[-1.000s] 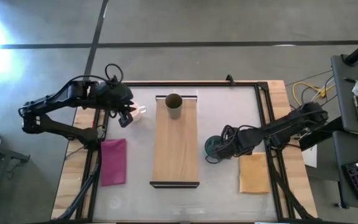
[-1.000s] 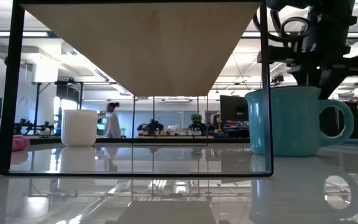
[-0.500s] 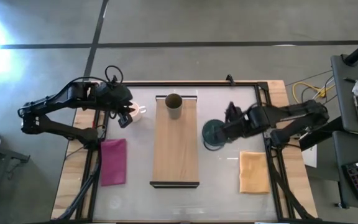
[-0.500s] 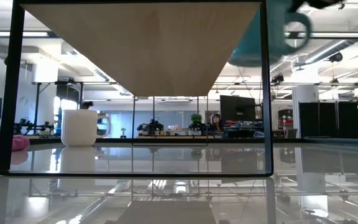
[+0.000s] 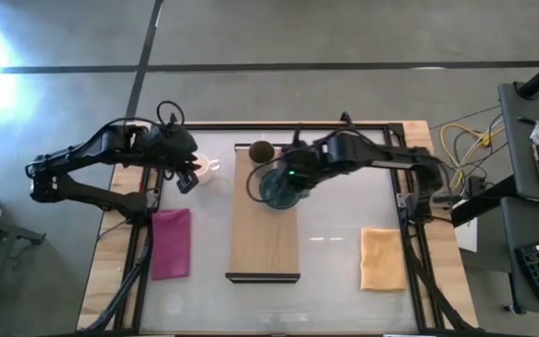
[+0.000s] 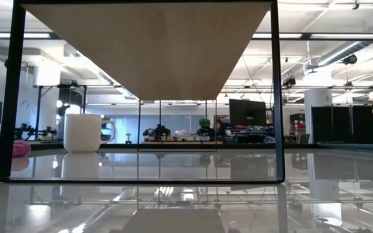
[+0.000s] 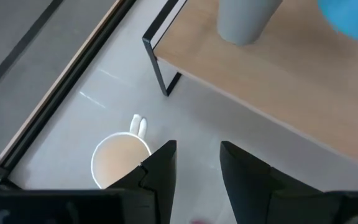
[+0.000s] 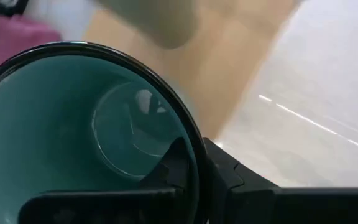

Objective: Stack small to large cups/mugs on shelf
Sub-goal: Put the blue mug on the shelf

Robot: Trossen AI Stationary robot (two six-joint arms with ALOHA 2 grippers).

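Note:
The light-wood shelf stands in the middle of the table. The small olive-brown cup stands upright on its far end. My right gripper is shut on the teal mug, which hangs over the shelf just nearer than the small cup. The teal mug is out of the low view. The white mug stands on the table left of the shelf, also in the low view. My left gripper is open and empty beside the white mug. My right gripper holds the teal mug by its rim, one finger inside the mug and one outside its wall. The fingers come from above. The mug is mouth up and lifted clear, above the shelf.
A pink cloth lies left of the shelf and an orange cloth right of it. The shelf's dark end rails stand on the table. Bare tabletop lies between the shelf and the orange cloth.
My right gripper has lifted the teal mug off the table to the right of the shelf. It has carried the mug up and toward the table's left and far edges, over the shelf near the small cup. The mug has left the low view.

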